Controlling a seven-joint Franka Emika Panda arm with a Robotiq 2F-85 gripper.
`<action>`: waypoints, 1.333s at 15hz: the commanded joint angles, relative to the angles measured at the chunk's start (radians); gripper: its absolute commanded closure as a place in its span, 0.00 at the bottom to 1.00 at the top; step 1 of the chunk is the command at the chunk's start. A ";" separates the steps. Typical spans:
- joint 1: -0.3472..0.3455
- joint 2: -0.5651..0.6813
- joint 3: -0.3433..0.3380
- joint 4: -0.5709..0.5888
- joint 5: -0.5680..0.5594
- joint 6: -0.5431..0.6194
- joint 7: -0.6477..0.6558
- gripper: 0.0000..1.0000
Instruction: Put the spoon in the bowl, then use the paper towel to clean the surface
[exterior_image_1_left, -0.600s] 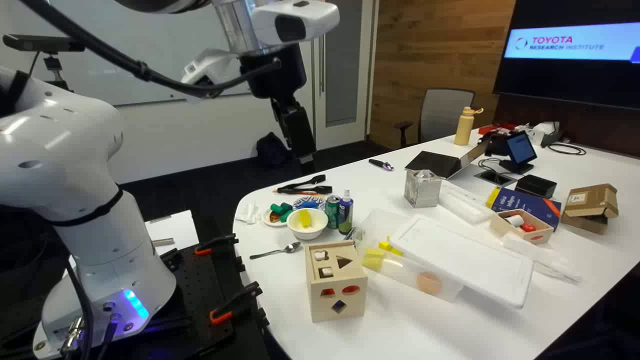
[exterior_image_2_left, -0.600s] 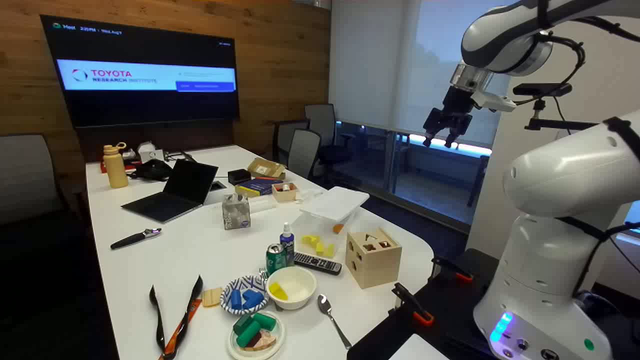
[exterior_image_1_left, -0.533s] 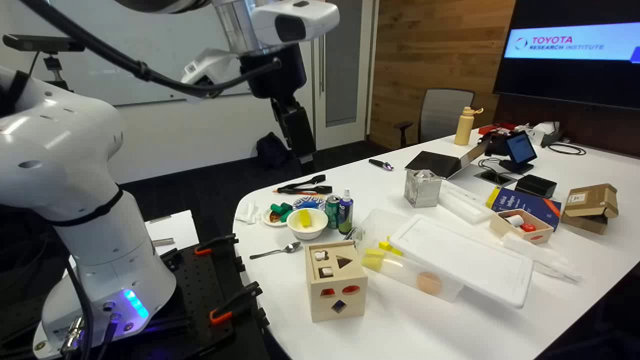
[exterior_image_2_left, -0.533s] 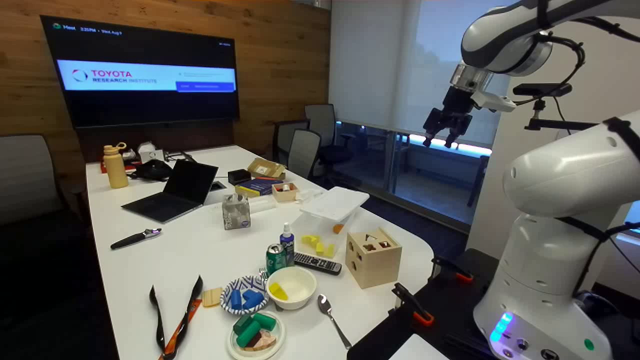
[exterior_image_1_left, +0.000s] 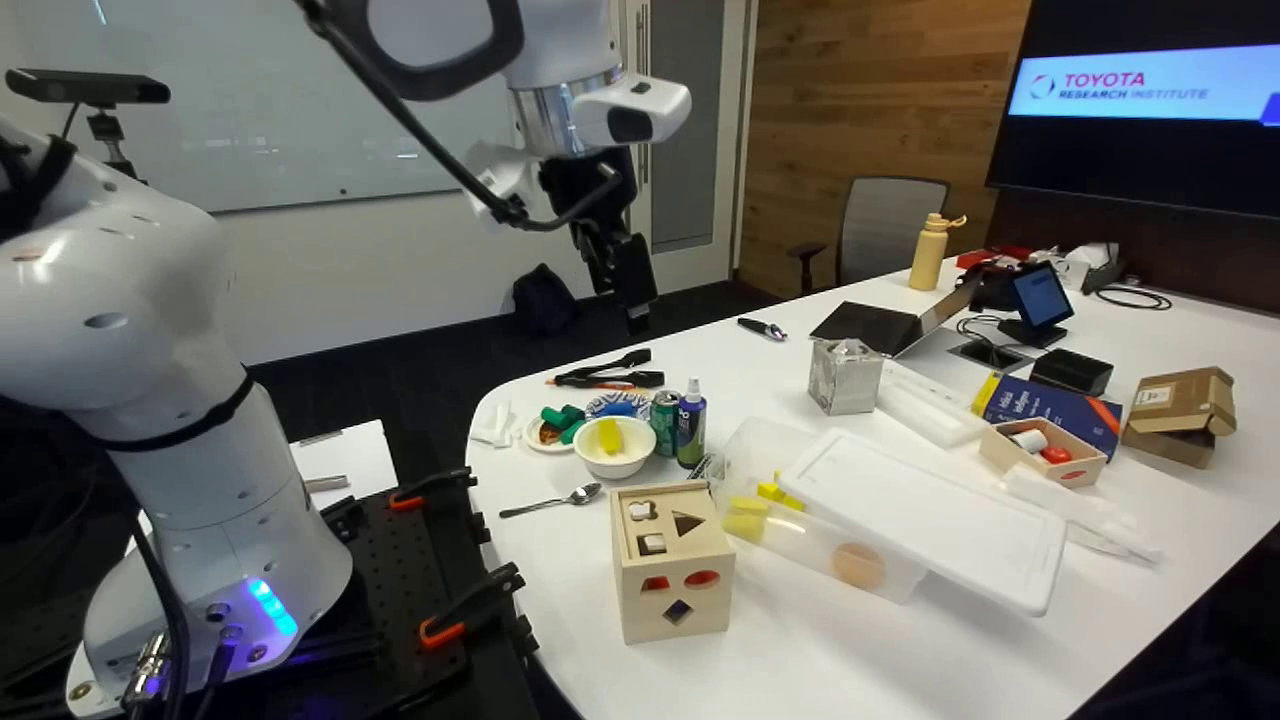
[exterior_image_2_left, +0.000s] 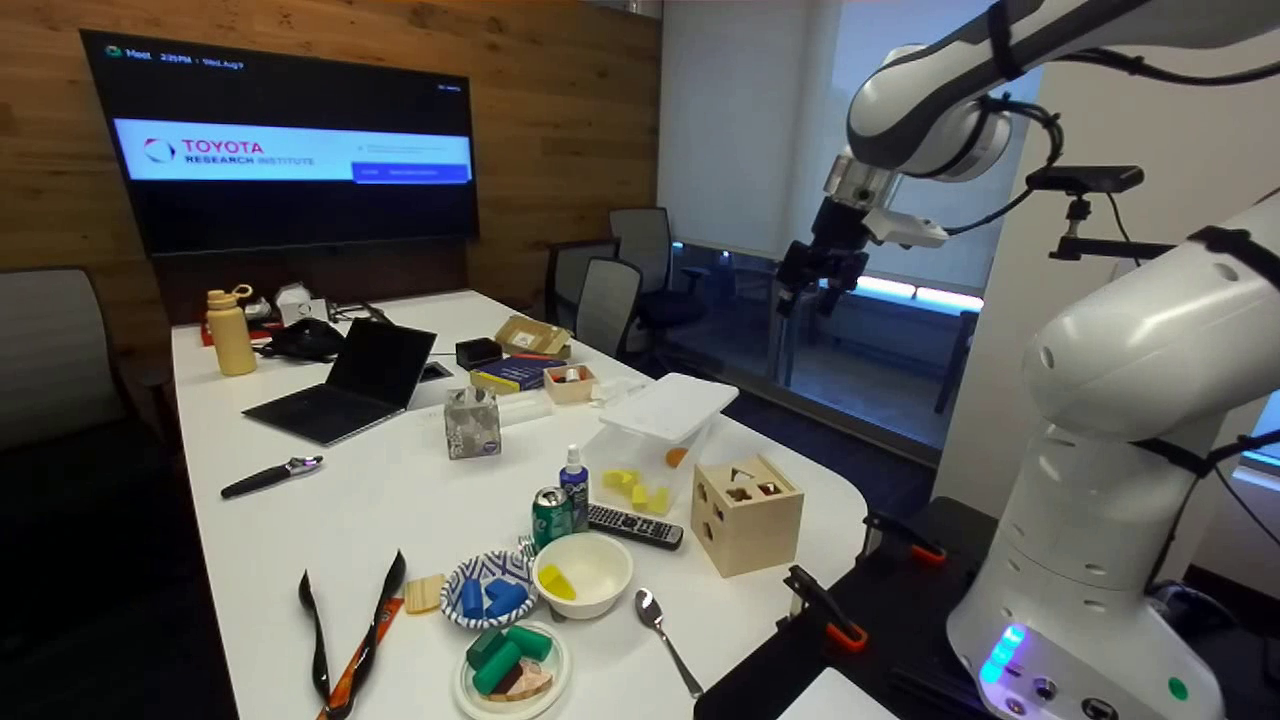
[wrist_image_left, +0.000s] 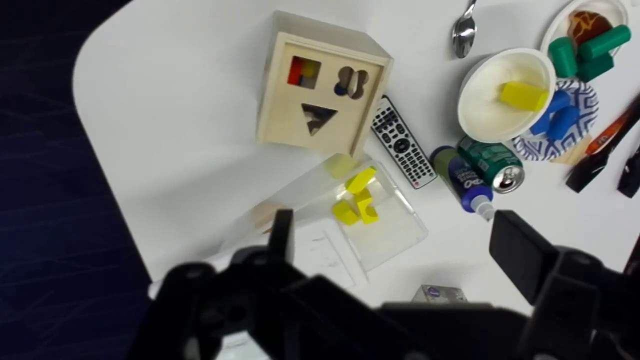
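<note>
The white tabletop (exterior_image_1_left: 830, 670) is the surface; it also shows in another exterior view (exterior_image_2_left: 370, 520) and the wrist view (wrist_image_left: 160, 100). The pale bowl (exterior_image_1_left: 612, 466) holds a yellow block; it shows in an exterior view (exterior_image_2_left: 605, 565) and the wrist view (wrist_image_left: 477, 97). The metal spoon (exterior_image_1_left: 550, 502) lies beside the bowl, also in an exterior view (exterior_image_2_left: 665, 640) and partly in the wrist view (wrist_image_left: 464, 34). A white crumpled piece (exterior_image_1_left: 493, 427), possibly the paper towel, lies near the plate. My gripper (exterior_image_1_left: 640, 318) is open and empty, high above the table (exterior_image_2_left: 806, 298) (wrist_image_left: 395, 225).
The wooden shape-sorter cube (exterior_image_1_left: 672, 575) stands near the spoon. A clear bin (wrist_image_left: 385, 235) with a white lid (exterior_image_1_left: 930, 520) lies beyond it. A can (exterior_image_2_left: 551, 518), spray bottle (exterior_image_2_left: 574, 485) and remote (wrist_image_left: 402, 142) stand or lie by the bowl. A tissue box (exterior_image_1_left: 845, 378) is farther back.
The arm has moved: my gripper has shifted right and slightly down in an exterior view, and left in another. It stays open. The objects on the table have not moved.
</note>
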 joint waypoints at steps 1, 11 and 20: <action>0.128 0.193 0.078 0.001 0.104 0.156 0.024 0.00; 0.230 0.868 0.358 0.014 0.138 0.732 0.546 0.00; 0.654 1.466 0.187 0.372 0.279 0.832 0.811 0.00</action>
